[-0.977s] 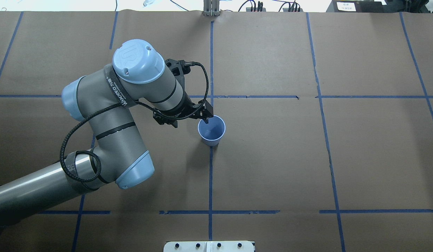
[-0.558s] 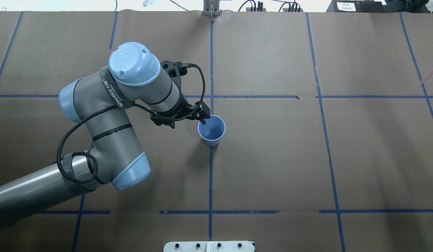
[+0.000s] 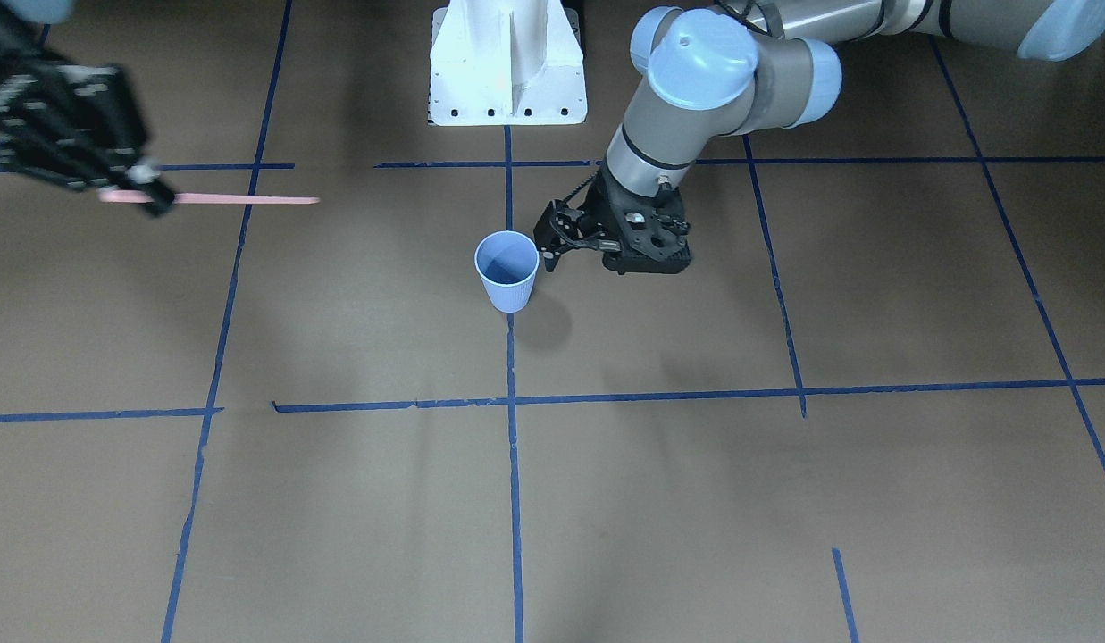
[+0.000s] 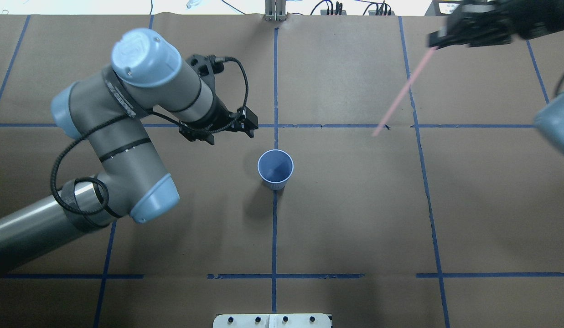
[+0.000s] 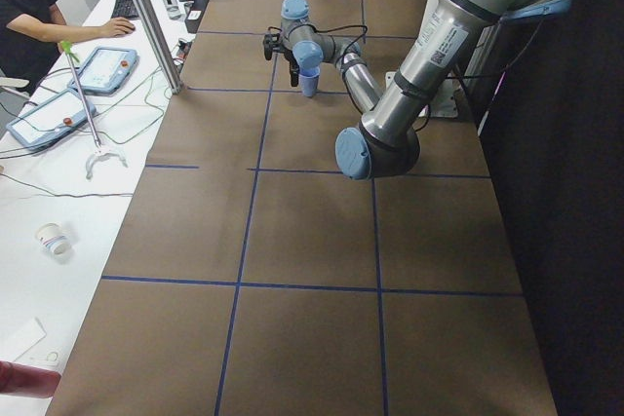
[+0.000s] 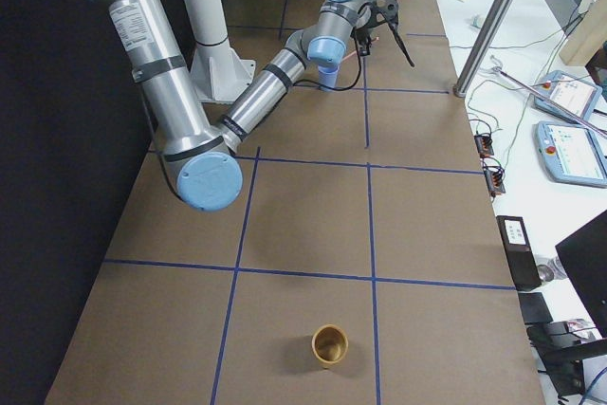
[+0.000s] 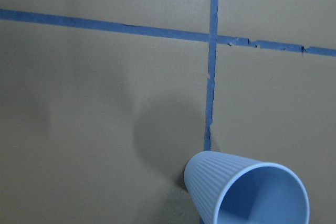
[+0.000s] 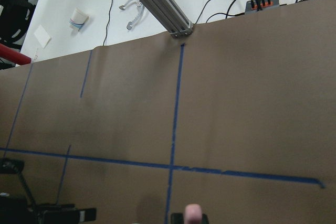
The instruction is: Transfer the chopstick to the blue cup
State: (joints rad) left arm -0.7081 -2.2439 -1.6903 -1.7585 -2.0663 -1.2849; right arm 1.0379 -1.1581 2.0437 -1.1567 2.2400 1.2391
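Observation:
The blue cup (image 4: 275, 169) stands upright and empty at the table's middle; it also shows in the front view (image 3: 507, 268) and the left wrist view (image 7: 247, 190). My left gripper (image 4: 250, 131) is open and empty, a short way back-left of the cup and apart from it; it also shows in the front view (image 3: 548, 254). My right gripper (image 4: 436, 42) is shut on one pale-pink chopstick (image 4: 402, 91), held in the air over the table's far right with its free end pointing towards the cup. The front view shows the gripper (image 3: 153, 195) and the chopstick (image 3: 239, 199).
A tan cup (image 6: 330, 346) stands near the table's right end. The white robot base (image 3: 507, 62) is at the near edge, an aluminium post (image 4: 275, 11) at the far edge. An operator (image 5: 29, 7) sits beyond the far side. Blue tape lines grid the brown paper.
My left gripper has moved away from the cup's rim and drawn back up and to the left. My right gripper has come into view at the far right with the chopstick.

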